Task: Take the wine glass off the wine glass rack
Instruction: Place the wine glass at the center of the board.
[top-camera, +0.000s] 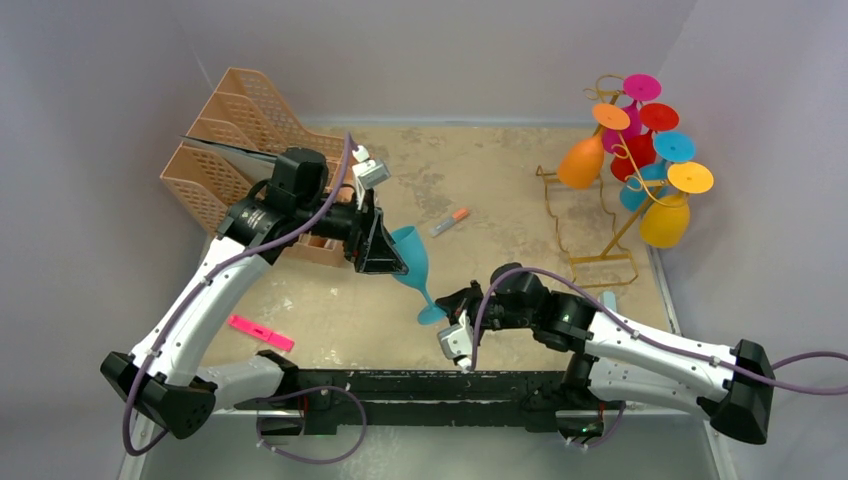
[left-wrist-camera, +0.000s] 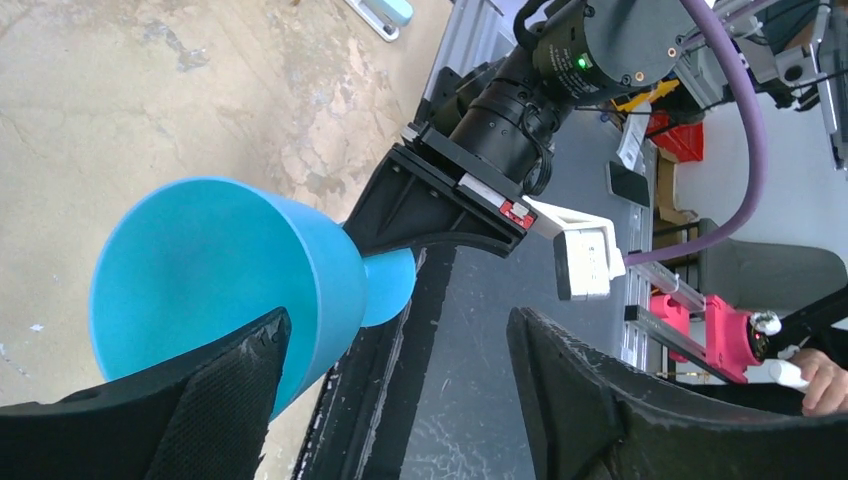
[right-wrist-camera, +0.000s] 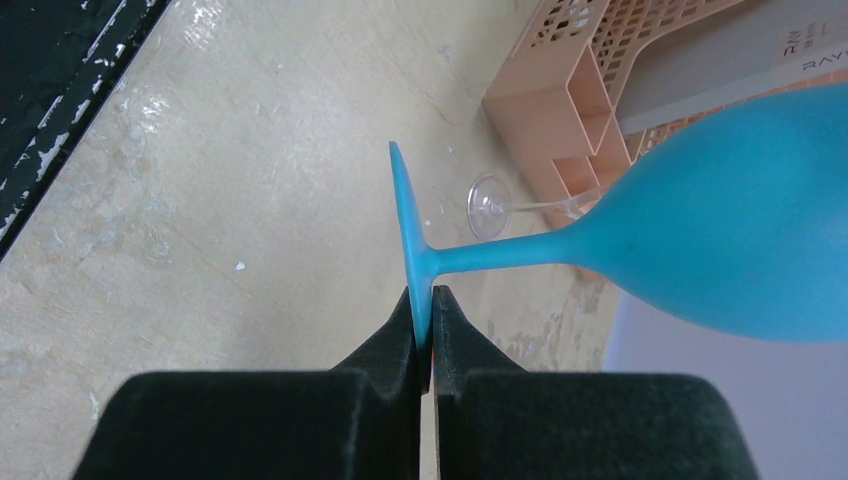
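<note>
We have the blue glass (top-camera: 412, 256) off the rack (top-camera: 620, 237) and in the air over the middle of the desk (top-camera: 520, 190), between the two arms. The rack stands well apart at the far right, with the other coloured glasses hanging on it.

The right tool (right-wrist-camera: 425, 300) is pressed together on the rim of the glass's foot. It pinches the thin disc edge-on, and the stem runs away from it. The left tool (left-wrist-camera: 398, 320) is spread, with a finger on either side of the bowl. From its wrist camera the bowl lies against or just beside one pad (left-wrist-camera: 225, 390), and we cannot tell which. The other finger stands clear of it.

What the next move turns on, as we judge it, is the glass's long axis. It lies tilted, running from the foot at the right tool up and away to the left, with the bowl's mouth pointing into the left tool. The left arm is therefore the nearer one to the bowl and the right arm to the foot. If the left tool is to take the glass, it must close across the bowl, square to that axis. A foot held only by its edge could pivot if it is nudged.
</note>
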